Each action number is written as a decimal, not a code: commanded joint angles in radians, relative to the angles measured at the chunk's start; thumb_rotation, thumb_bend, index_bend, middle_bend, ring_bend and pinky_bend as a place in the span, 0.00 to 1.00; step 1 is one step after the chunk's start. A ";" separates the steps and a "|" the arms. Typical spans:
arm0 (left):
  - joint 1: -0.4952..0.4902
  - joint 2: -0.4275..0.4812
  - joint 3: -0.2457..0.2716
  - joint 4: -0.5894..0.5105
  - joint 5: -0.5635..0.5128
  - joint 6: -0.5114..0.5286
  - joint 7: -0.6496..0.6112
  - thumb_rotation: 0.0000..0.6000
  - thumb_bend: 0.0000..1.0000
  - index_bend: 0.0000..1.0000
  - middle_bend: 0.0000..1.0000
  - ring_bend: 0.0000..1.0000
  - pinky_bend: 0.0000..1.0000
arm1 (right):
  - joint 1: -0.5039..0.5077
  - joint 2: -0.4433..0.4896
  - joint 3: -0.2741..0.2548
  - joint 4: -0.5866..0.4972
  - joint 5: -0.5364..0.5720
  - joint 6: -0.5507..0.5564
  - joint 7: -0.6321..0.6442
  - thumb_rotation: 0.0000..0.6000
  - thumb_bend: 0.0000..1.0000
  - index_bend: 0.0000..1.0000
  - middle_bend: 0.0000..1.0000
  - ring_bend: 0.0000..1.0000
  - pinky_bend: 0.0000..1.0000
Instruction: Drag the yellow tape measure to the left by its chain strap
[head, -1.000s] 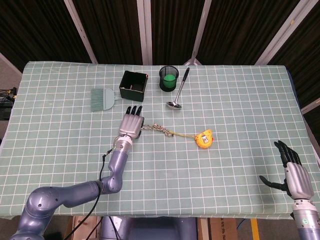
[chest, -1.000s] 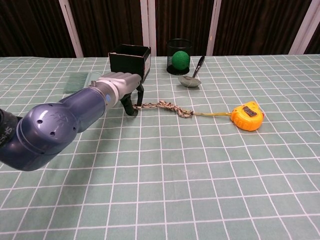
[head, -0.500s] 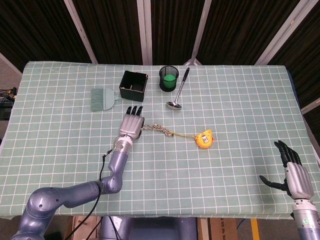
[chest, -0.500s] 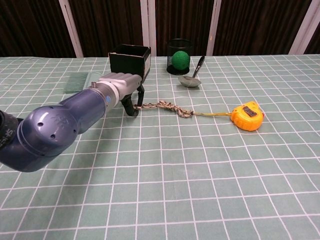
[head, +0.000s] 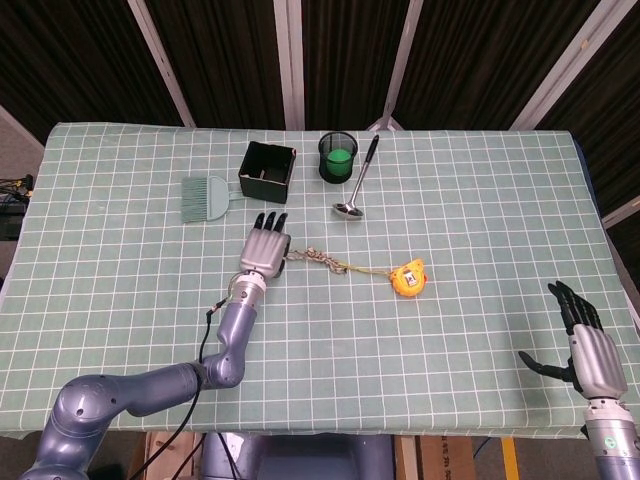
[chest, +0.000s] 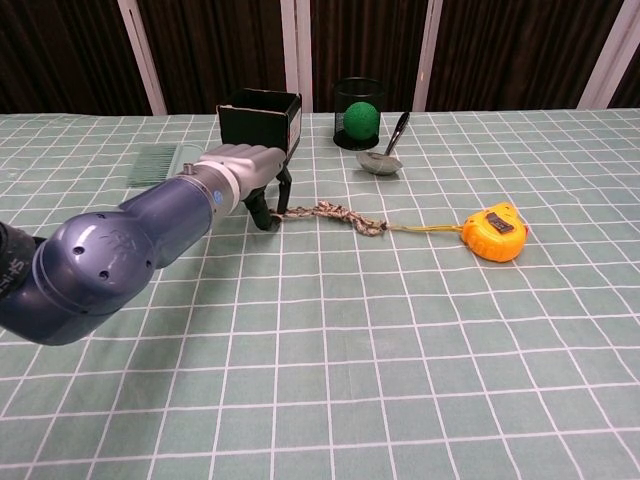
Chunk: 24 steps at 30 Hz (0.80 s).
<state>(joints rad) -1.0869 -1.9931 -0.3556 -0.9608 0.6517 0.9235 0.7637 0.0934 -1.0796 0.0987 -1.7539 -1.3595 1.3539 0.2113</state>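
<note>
- Left robot hand (head: 265, 246): it lies palm-down on the tabletop (head: 120, 300) with its dark fingers (chest: 262, 213) curled down at the near end of the chain strap (head: 318, 258). The strap end appears pinched under the fingers, though the chest view does not show the contact fully.
- Chain strap: a braided cord running rightward from the fingers, thinning to a yellow line that joins the yellow tape measure (head: 408, 278). It looks nearly straight, with little slack.
- Yellow tape measure: it rests on the checked cloth, right of centre, well apart from the left robot hand and in front of the ladle (head: 356, 180).
- Right robot hand (head: 588, 350): released, fingers apart, holding nothing, at the tabletop's near right edge.
- Step in hand, judged: the pull leftward is about to begin or has barely begun.
- To do it well: keep the pinch firm and low, so the cord does not slip out.
- Draw the hand straight left, parallel to the cloth; take up slack slowly so the tape measure slides rather than jerks or rolls.
- Clearance: the black box (head: 266, 170) stands just beyond the fingers and the green brush (head: 205, 196) lies to its left; a slightly nearer path avoids both.
</note>
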 joint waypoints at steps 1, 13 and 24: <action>0.001 -0.001 0.001 0.002 -0.004 -0.001 0.005 1.00 0.51 0.53 0.04 0.00 0.00 | 0.000 0.000 0.001 0.000 0.001 0.000 0.001 1.00 0.19 0.00 0.00 0.00 0.00; 0.001 0.000 -0.003 0.001 -0.005 -0.005 0.010 1.00 0.50 0.53 0.04 0.00 0.00 | -0.001 0.000 0.001 -0.001 0.000 0.002 0.002 1.00 0.19 0.00 0.00 0.00 0.00; 0.003 -0.002 -0.004 0.003 -0.007 -0.005 0.010 1.00 0.51 0.53 0.04 0.00 0.00 | -0.001 0.000 0.002 -0.003 0.004 0.001 0.004 1.00 0.19 0.00 0.00 0.00 0.00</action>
<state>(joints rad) -1.0836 -1.9954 -0.3592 -0.9581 0.6444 0.9182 0.7741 0.0920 -1.0798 0.1008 -1.7566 -1.3562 1.3551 0.2145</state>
